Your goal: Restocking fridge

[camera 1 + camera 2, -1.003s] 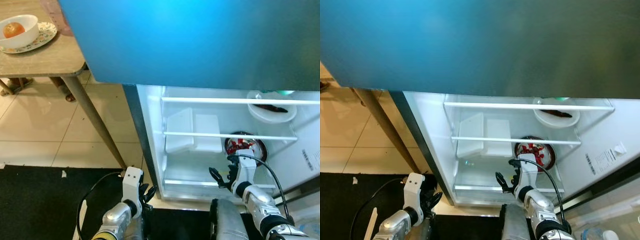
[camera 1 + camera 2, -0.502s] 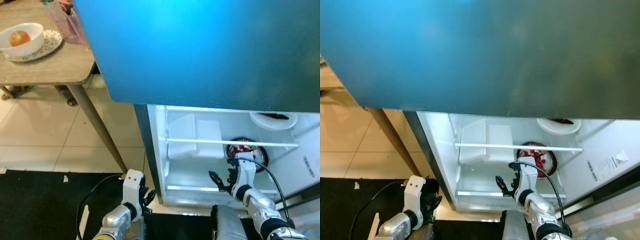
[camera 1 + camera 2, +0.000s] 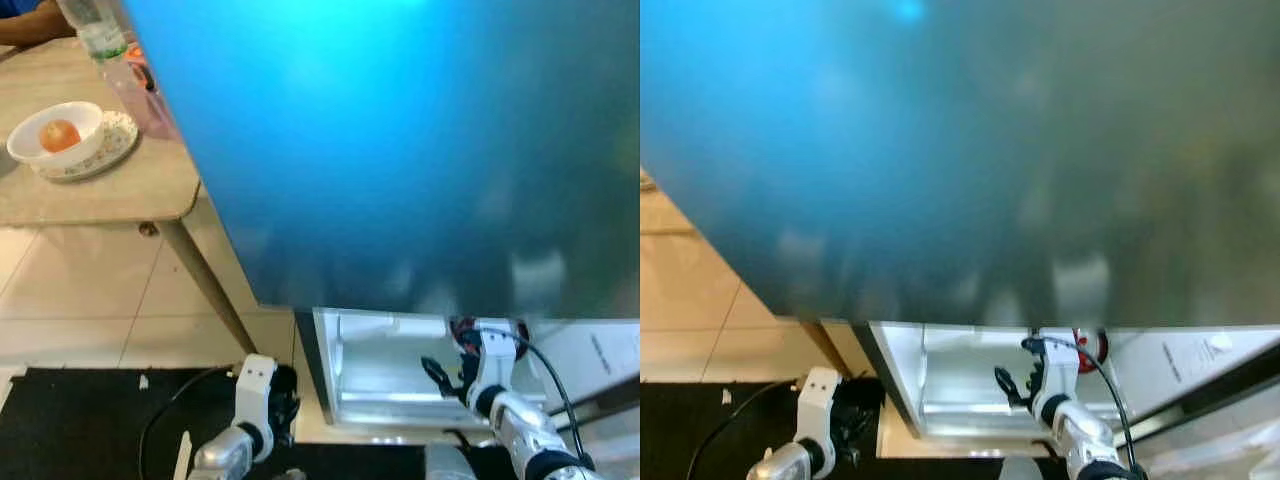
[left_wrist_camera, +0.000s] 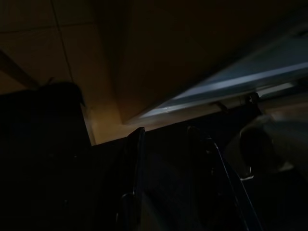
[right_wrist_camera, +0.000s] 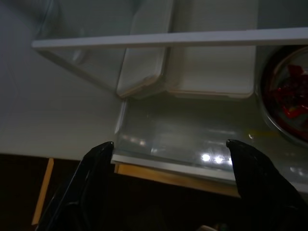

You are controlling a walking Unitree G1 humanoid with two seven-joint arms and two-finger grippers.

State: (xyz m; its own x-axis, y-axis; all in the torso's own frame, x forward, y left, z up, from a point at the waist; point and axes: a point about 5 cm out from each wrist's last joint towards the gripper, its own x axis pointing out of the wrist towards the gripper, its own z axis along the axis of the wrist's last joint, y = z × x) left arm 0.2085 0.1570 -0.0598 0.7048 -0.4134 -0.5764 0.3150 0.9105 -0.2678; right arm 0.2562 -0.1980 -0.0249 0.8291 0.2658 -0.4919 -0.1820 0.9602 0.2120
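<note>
Right gripper [image 5: 168, 159]: fingers gaping wide, hovering before the fridge [image 3: 380, 370] shelf edge.
White boxes [image 5: 192, 57]: sitting beyond fingertips.
Left gripper [image 3: 285, 400]: hanging idle; fingers unreadable.

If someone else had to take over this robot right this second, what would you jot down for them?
Right gripper: open, empty, held low in front of the open fridge.
Left gripper: hangs idle by the floor.
In the fridge: two white boxes and a bowl of red food on the bottom shelf.
On the table: a bowl with an orange fruit, not yet stocked.
The blue door blocks most of the head view.
</note>
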